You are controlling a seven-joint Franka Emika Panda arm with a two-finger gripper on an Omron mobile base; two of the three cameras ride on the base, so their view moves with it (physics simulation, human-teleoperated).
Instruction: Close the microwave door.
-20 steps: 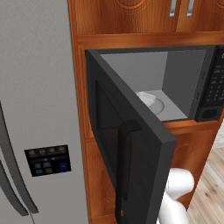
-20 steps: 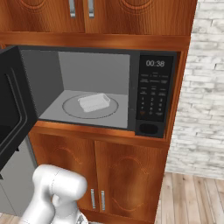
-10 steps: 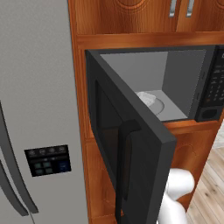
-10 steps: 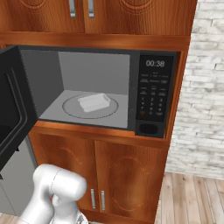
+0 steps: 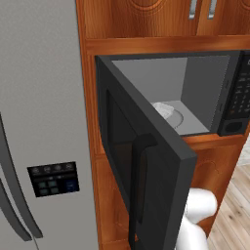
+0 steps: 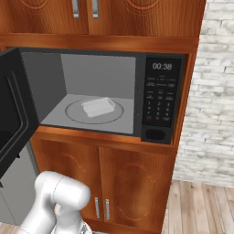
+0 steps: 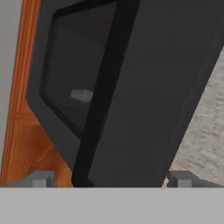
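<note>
The microwave (image 6: 105, 68) is a black built-in box, its light grey inside exposed, with a keypad (image 6: 160, 98) on the right. On the glass turntable (image 6: 73, 114) lies a pale dish (image 6: 98, 106). The microwave door (image 5: 161, 166) stands swung far out on its left hinge, edge toward the base, its black bar handle (image 5: 139, 185) beside the dark window (image 5: 119, 146). In the hand view the door's outer face (image 7: 153, 87) and handle (image 7: 103, 87) loom close. My gripper (image 7: 109, 181) is open, its fingertips (image 7: 41, 179) spread wide just short of the panel.
A light grey fridge (image 5: 39, 122) with a small display (image 5: 52, 178) stands left of the microwave. Wooden cabinets (image 6: 119, 183) sit below and above it. A white brick wall (image 6: 215, 91) and wood floor lie to the right. My white arm (image 6: 59, 201) rises beneath the door.
</note>
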